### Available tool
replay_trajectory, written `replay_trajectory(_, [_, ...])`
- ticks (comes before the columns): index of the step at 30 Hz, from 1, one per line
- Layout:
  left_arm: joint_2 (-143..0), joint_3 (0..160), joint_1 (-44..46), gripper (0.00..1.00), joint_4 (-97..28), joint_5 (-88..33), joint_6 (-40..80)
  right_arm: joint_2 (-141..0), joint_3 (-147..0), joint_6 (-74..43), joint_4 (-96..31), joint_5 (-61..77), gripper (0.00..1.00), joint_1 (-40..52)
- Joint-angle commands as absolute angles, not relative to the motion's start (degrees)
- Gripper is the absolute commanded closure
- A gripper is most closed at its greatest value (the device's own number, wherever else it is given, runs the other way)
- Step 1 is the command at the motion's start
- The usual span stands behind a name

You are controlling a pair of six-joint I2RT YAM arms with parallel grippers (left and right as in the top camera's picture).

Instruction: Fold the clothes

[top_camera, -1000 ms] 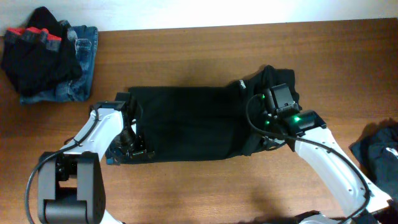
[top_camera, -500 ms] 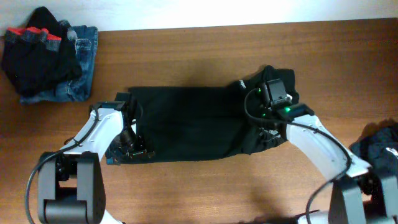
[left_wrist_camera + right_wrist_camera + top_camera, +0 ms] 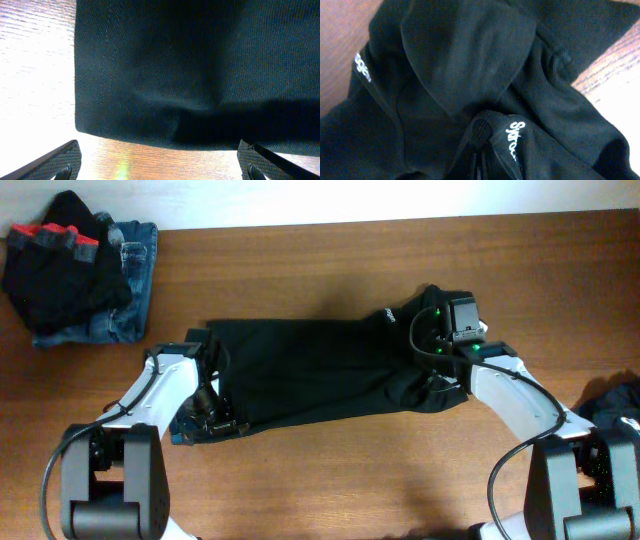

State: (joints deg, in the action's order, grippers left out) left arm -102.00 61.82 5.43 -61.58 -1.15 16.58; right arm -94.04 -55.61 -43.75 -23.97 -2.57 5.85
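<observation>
Fabric this limp will sag and slide, so the black top (image 3: 300,375), spread across the middle of the table (image 3: 330,480), wants pinching at hem and shoulder seams; the right gripper (image 3: 479,135) is clenched on a bunched fold at its neck end, while the left gripper (image 3: 157,162) gapes wide above the hem.

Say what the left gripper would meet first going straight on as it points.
Probably the hem edge of the black top, lying flat on the table; the open left gripper frames that edge, though depth is hard to judge.
</observation>
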Motion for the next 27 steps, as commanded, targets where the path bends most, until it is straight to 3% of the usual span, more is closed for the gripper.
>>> replay_trajectory(1, [-100.73,61.63,5.52,0.01,-61.45,-1.74,17.10,-94.19,-56.47,-43.99,-23.31,-3.33,0.96,4.71])
replay_trajectory(27, [-100.73,61.63,5.52,0.01,-60.25,-1.08,16.84,-98.19,-56.47,-46.68,-21.58,-11.29,0.96,2.48])
